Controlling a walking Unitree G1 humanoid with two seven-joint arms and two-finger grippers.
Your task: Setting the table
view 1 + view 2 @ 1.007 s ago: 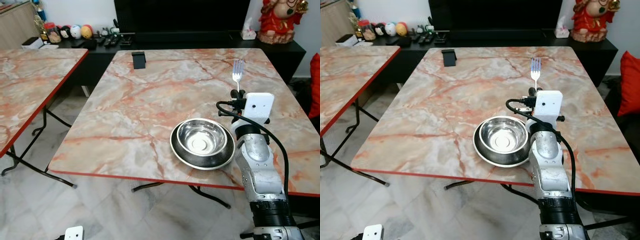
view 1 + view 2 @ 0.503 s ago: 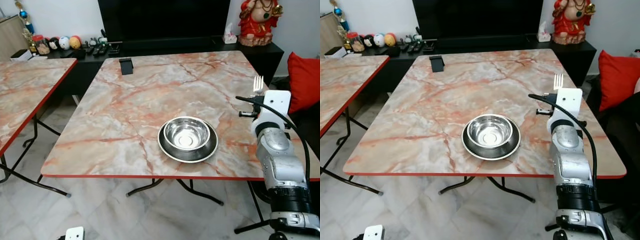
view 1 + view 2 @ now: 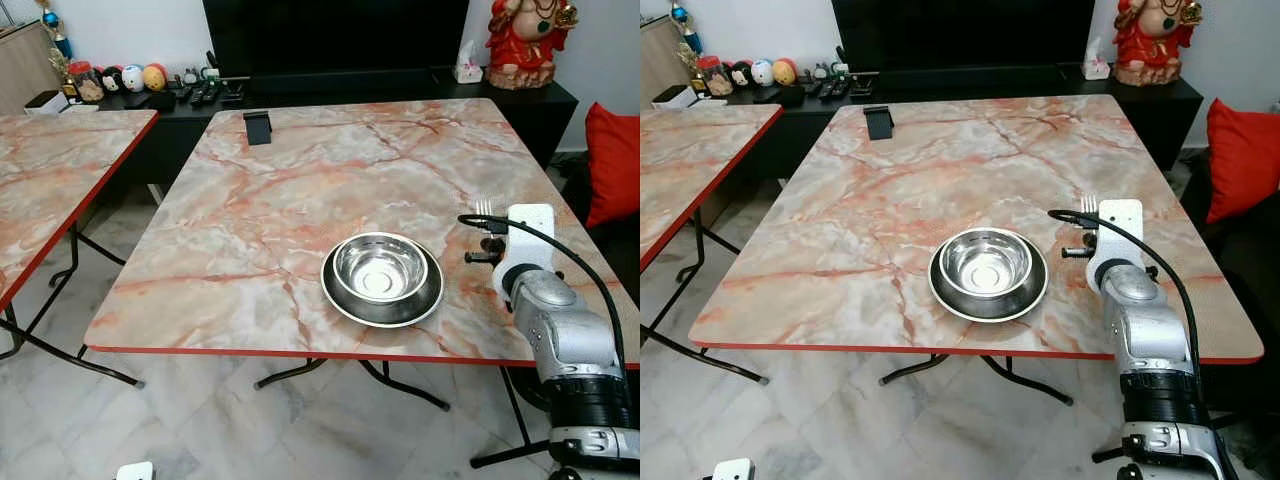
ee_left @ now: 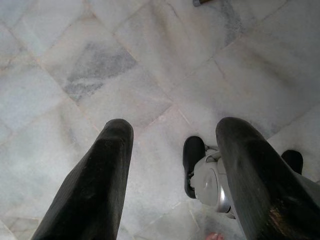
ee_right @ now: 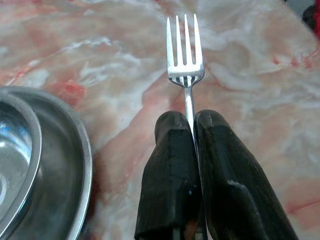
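A steel bowl [image 3: 381,270] rests in a steel plate [image 3: 345,298] near the front edge of the marble table [image 3: 300,190]. My right gripper [image 5: 192,125] is shut on a silver fork [image 5: 184,55], its tines pointing away over the marble just right of the plate [image 5: 55,165]. From the head views the fork [image 3: 484,208] sticks out just left of the white wrist block, low over the table. My left gripper [image 4: 172,145] hangs open over the floor, nothing between its fingers.
A small black stand [image 3: 258,127] sits at the table's far left. A second marble table [image 3: 50,190] stands to the left. Behind are a black TV cabinet [image 3: 340,85], a red statue [image 3: 527,40] and a red cushion [image 3: 612,160]. Tiled floor lies below.
The camera has shifted. My right gripper has moved the fork from far over the table to the plate's right side and lowered it close to the tabletop.
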